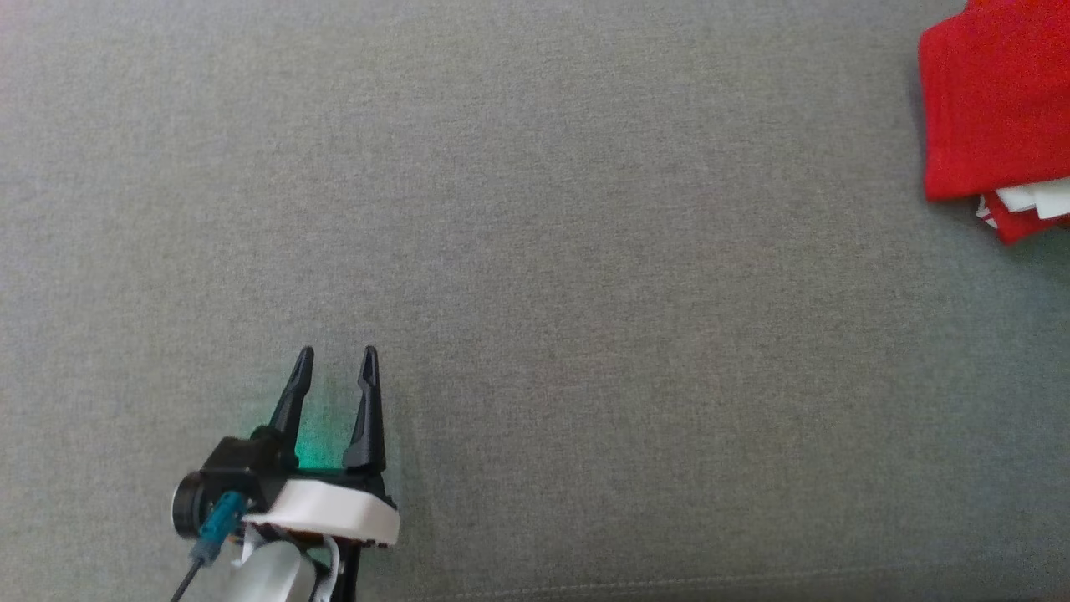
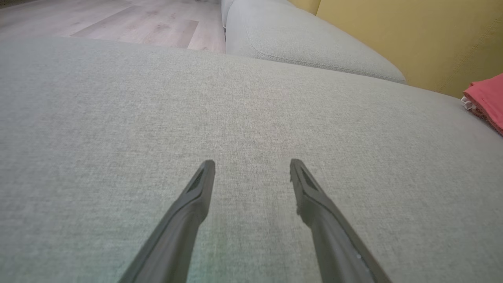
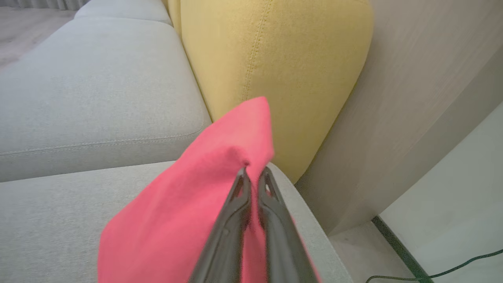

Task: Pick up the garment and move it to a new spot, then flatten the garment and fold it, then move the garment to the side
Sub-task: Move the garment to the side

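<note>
1. Left gripper is seen low and to the left in the head view. Its two dark fingers are spread wide apart, and nothing is held between them.
2. A blue plug and a white cover are seen at the back of this gripper. A small green glow is cast on the cloth between the fingers.
3. The grey seat cushion is spread out under the left gripper and fills most of the head view.
4. The red garment is found on the same cushion, far off to the right. It is well apart from the left gripper, at the top right corner of the head view.
5. The garment is folded over, and white tags are seen poking out from under its near edge.
6. The right gripper is seen in its own wrist view with its fingers pressed close together. An edge of the red garment is pinched between them, and the cloth is pulled up into a small peak at the fingertips.
7. The garment is placed near the right end of the seat cushion, just in front of the yellow back cushion.
8. A second grey seat cushion is set beside the first one, farther along the sofa.
9. A pale wooden panel is seen next to the yellow back cushion.
10. A wooden floor is seen past the cushions in the left wrist view.
</note>
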Available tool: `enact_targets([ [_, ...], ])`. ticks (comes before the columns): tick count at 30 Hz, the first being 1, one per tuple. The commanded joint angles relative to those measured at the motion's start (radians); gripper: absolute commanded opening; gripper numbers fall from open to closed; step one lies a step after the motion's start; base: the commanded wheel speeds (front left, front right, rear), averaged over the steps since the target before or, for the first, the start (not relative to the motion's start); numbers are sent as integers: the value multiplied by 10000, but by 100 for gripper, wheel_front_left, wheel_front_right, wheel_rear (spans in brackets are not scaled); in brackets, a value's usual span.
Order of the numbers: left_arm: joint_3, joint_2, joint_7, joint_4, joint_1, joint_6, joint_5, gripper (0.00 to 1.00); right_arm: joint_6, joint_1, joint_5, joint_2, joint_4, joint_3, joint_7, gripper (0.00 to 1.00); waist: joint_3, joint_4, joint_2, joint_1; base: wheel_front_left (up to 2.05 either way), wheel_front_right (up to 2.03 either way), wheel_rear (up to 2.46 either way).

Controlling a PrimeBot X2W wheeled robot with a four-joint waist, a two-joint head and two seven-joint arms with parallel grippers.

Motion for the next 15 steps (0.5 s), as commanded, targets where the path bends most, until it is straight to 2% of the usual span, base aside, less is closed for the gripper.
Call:
enact_targets([
  [1,262,198,-47,-320,-331,6,31,100,37,-371,-237,-246,-296,-97,-290,0,75,31,0,0,0,0,0],
  [2,251,211,-33,-344,-349,14,40,100,37,-387,-448,-266,-279,-314,-574,44,110,39,0,0,0,0,0],
  [3,236,226,-13,-360,-362,21,50,100,37,-361,-743,-283,-219,-489,-775,100,132,48,0,0,0,0,0],
  [9,221,313,70,-450,-376,74,36,100,37,-348,-1509,173,159,-1139,-1910,100,198,-6,0,0,0,0,0],
  [15,246,411,109,-560,-318,160,26,100,37,-494,-1437,638,449,-935,-2172,100,124,-179,0,0,0,0,0],
])
